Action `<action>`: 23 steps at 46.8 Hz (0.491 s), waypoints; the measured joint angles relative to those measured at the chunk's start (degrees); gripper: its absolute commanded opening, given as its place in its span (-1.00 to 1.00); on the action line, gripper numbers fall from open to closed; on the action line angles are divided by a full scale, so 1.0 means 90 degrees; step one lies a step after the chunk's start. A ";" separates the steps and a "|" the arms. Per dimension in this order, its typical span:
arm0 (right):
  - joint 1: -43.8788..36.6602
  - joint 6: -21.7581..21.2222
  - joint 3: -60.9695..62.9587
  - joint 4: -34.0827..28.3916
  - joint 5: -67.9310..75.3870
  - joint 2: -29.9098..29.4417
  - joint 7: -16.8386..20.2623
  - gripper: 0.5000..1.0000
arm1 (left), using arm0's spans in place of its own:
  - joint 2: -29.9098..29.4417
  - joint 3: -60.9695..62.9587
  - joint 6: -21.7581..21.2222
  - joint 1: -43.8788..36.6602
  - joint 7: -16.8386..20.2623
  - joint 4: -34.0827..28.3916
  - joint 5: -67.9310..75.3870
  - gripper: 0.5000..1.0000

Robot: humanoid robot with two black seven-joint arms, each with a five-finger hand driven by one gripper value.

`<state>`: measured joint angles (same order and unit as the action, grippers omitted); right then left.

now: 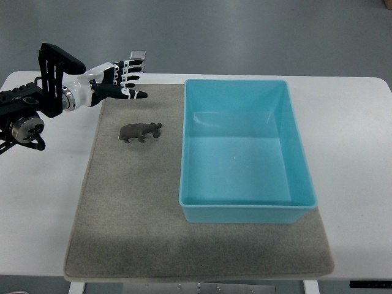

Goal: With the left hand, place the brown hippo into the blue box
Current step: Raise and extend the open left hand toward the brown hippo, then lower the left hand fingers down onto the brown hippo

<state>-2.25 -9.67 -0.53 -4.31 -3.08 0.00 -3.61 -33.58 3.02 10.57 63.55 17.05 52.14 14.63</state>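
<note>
Brown hippo (pixel 141 131) is standing on grey mat (pixel 153 208), just left of blue box (pixel 245 211), not touching it. Left hand (pixel 119 79) is hovering at hippo's 11 o'clock, fingers stretched flat and wide, holding nothing. Box is sitting empty at hippo's 3 o'clock. To do it well: hand is needing to drop toward 5 o'clock, centre over the body, pinch across the flanks, not the head, then lift clear of the box wall.

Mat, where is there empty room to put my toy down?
The mat is bare in front of the blue box and near the hippo. The box is empty inside. It is tighter at the back left, where the left hand hovers.
</note>
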 measured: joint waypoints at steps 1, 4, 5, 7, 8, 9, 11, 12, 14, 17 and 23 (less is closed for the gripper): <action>0.0004 0.0000 0.0000 0.0000 0.0000 0.0000 0.0001 0.74 | -0.0003 0.0000 -0.0002 0.0004 0.0000 0.0015 0.0162 0.93; 0.0000 -0.0001 0.0000 0.0000 0.0000 0.0000 0.0001 0.74 | -0.0047 0.0000 -0.0008 0.0021 0.0000 0.0070 0.0621 0.93; -0.0001 -0.0003 0.0000 0.0000 0.0000 0.0000 0.0001 0.74 | -0.0083 -0.0007 -0.0008 0.0033 0.0000 0.0096 0.0751 0.93; 0.0002 -0.0003 0.0000 0.0000 0.0000 0.0000 0.0001 0.74 | -0.0172 -0.0035 -0.0008 0.0072 0.0000 0.0147 0.1002 0.93; 0.0002 -0.0003 0.0000 0.0000 0.0000 0.0000 0.0002 0.74 | -0.0213 -0.0044 -0.0005 0.0091 0.0000 0.0180 0.1121 0.93; 0.0001 -0.0003 0.0000 0.0000 0.0000 0.0000 0.0002 0.74 | -0.0248 -0.0056 -0.0002 0.0103 0.0000 0.0216 0.1238 0.93; -0.0004 -0.0003 0.0000 0.0000 0.0000 0.0000 0.0001 0.74 | -0.0343 -0.0078 0.0009 0.0116 0.0000 0.0318 0.1480 0.93; -0.0004 -0.0003 0.0000 0.0000 0.0000 0.0000 0.0001 0.74 | -0.0392 -0.0094 0.0012 0.0122 0.0000 0.0366 0.1589 0.94; -0.0003 -0.0003 0.0000 0.0000 0.0000 0.0000 0.0002 0.74 | -0.0495 -0.0174 0.0020 0.0137 0.0000 0.0474 0.1816 0.94; -0.0001 -0.0003 0.0000 0.0000 0.0000 0.0000 0.0000 0.74 | -0.0580 -0.0319 0.0044 0.0148 -0.0013 0.0616 0.2157 0.95; -0.0004 -0.0002 0.0000 0.0000 0.0000 0.0000 0.0001 0.74 | -0.0686 -0.0419 0.0035 0.0148 -0.0092 0.0754 0.2951 0.98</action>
<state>-2.29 -9.69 -0.53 -4.31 -3.08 0.00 -3.61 -39.75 -0.75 10.88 64.88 16.22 58.93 41.20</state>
